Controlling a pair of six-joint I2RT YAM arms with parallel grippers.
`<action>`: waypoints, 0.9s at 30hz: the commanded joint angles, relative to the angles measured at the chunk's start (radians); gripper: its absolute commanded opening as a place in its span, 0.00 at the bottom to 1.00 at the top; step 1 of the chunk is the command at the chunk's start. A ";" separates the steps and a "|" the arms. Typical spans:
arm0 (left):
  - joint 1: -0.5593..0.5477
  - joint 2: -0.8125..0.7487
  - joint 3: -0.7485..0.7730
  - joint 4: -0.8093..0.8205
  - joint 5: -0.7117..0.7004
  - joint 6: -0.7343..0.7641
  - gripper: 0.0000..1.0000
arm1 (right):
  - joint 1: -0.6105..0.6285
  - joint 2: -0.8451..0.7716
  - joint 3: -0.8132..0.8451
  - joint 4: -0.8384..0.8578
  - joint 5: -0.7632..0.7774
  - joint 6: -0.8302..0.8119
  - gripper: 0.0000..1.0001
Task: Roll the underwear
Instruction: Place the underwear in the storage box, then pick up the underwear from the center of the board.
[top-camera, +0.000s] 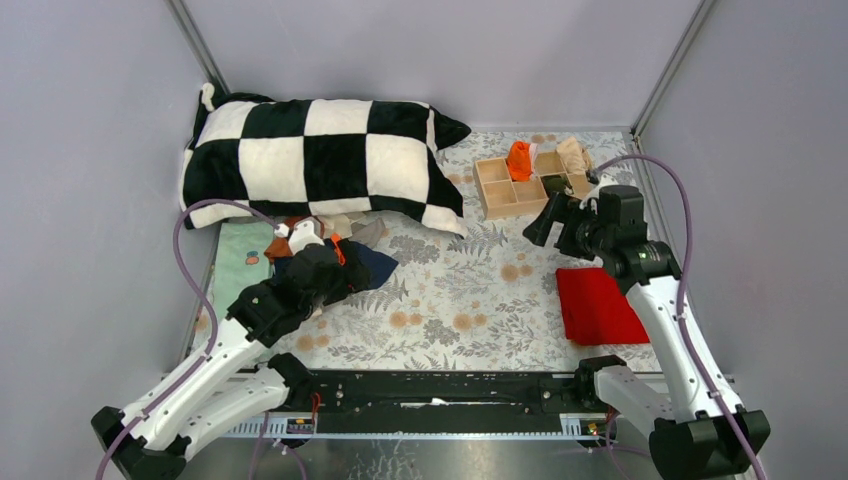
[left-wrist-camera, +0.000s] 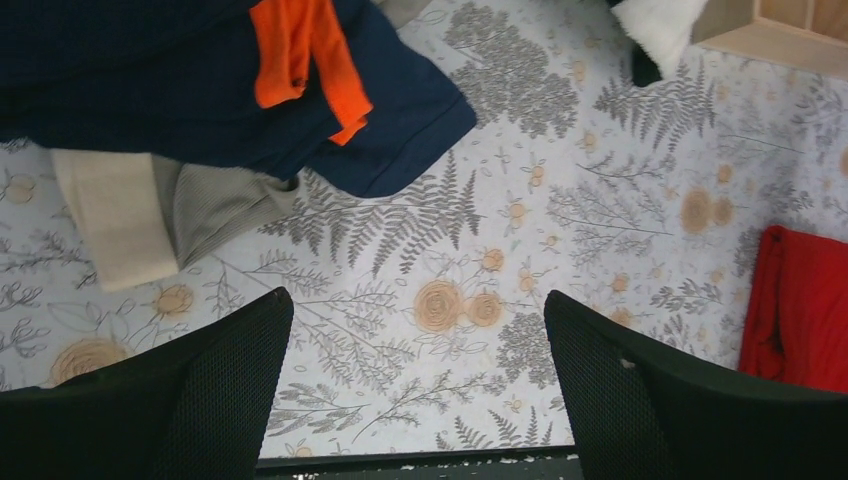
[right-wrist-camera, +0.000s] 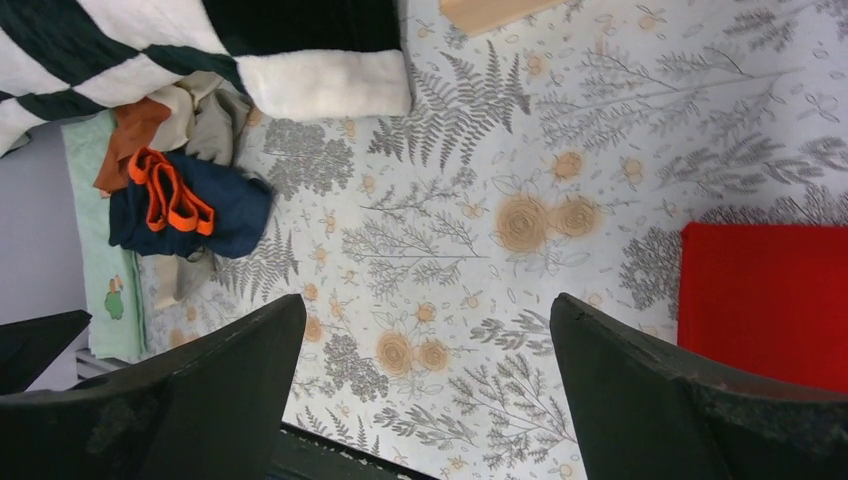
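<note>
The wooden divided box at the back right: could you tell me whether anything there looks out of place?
Slightly: the beige cloth spills over the far right corner of the light wooden divided box rather than sitting inside a cell, and the bright orange cloth roll pokes above its rim.

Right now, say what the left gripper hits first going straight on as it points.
The left gripper, jaws open, probably meets bare floral tablecloth first; the navy underwear lies off that line. Depth is unclear.

No word, number or brand can be read anywhere here. The orange brief (top-camera: 518, 160) in the far wooden box (top-camera: 497, 197) has white marks, too small to read.
</note>
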 joint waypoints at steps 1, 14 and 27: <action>0.005 -0.038 -0.035 -0.063 -0.068 -0.081 0.99 | 0.001 -0.091 -0.047 -0.024 0.055 0.027 1.00; 0.005 0.019 -0.019 -0.060 -0.137 -0.119 0.99 | 0.001 -0.160 -0.115 -0.086 -0.075 -0.075 1.00; 0.035 0.123 0.002 -0.008 -0.161 -0.052 0.99 | 0.034 -0.120 -0.175 -0.098 -0.110 -0.099 0.97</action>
